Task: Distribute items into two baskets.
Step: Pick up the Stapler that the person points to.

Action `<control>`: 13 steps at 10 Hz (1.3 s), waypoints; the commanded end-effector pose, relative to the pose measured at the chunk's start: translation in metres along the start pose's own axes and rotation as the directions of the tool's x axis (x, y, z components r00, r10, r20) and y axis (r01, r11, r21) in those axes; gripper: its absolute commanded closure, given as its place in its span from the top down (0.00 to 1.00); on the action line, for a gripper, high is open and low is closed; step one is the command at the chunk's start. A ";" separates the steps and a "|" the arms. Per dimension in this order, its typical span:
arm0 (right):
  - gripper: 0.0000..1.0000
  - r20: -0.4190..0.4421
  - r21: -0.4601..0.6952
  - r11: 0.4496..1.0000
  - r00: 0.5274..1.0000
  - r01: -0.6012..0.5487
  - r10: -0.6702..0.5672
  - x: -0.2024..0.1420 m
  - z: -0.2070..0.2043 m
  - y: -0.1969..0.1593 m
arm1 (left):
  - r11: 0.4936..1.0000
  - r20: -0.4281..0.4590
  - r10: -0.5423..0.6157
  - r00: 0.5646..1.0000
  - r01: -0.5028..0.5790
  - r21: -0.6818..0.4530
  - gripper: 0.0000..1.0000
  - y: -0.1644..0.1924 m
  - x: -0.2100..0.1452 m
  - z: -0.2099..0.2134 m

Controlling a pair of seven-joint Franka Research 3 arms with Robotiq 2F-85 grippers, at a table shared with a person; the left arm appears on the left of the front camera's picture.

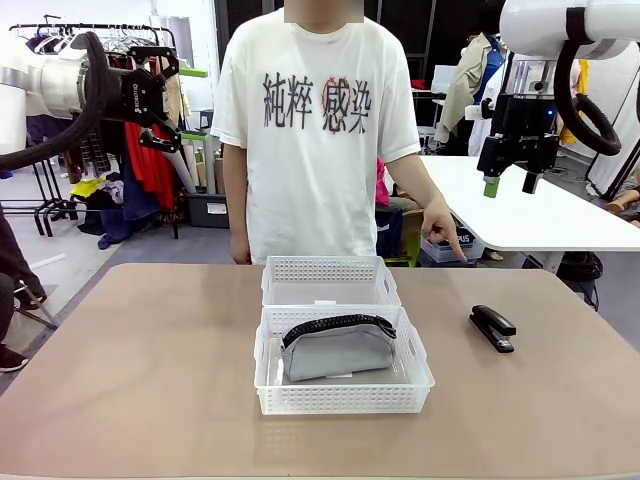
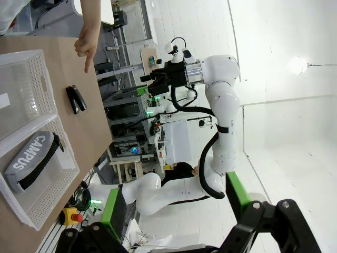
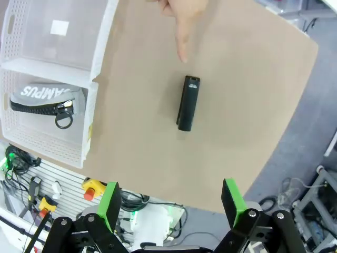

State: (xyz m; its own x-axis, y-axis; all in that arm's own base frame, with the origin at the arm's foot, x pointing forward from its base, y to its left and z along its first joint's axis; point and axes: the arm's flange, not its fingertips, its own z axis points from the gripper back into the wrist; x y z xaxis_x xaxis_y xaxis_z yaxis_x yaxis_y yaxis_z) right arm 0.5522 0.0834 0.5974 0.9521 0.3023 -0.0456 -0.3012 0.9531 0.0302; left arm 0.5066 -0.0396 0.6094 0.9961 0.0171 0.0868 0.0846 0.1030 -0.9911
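Hanging released at upper right, the right end effector point(image 1: 510, 185) is poised above the stapler point(image 1: 493, 328), which is lying on the worktop point(image 1: 150, 360) right of centre, where a person's hand point(image 1: 440, 222) is pointing. The pouch point(image 1: 335, 345) is sitting in the lower-centre basket point(image 1: 340, 400). Recommended: aligning jaws across the stapler's narrow width before descending.

CAMPUS is printed in white capitals on the grey pouch point(image 2: 31, 158) in the near basket point(image 1: 340, 397). Black characters, 純粹 感染, are printed across the person's white T-shirt point(image 1: 315, 170) at the far side. ROBOTIQ is marked on the left gripper point(image 1: 192, 103).
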 end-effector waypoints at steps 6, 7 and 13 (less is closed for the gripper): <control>1.00 0.027 -0.195 0.980 0.999 0.045 -0.041 -0.015 -0.104 -0.001 | 1.000 -0.008 0.000 1.000 0.000 -0.005 1.00 -0.002 -0.001 0.002; 1.00 0.073 -0.155 0.984 0.995 0.085 -0.074 -0.020 -0.129 -0.007 | 1.000 -0.008 0.000 1.000 0.000 -0.005 1.00 -0.002 -0.001 0.002; 1.00 0.126 -0.052 0.994 0.988 0.096 -0.089 -0.057 -0.200 0.000 | 1.000 -0.008 0.000 1.000 0.000 -0.005 1.00 -0.002 -0.001 0.002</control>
State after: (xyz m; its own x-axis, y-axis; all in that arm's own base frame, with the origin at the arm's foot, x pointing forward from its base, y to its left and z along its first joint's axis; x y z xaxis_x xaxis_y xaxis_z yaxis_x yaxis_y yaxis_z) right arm 0.4966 0.0683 0.4039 0.9799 0.1947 0.0440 -0.1943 0.9808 -0.0141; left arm 0.5066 -0.0396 0.6094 0.9961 0.0169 0.0868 0.0846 0.1030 -0.9911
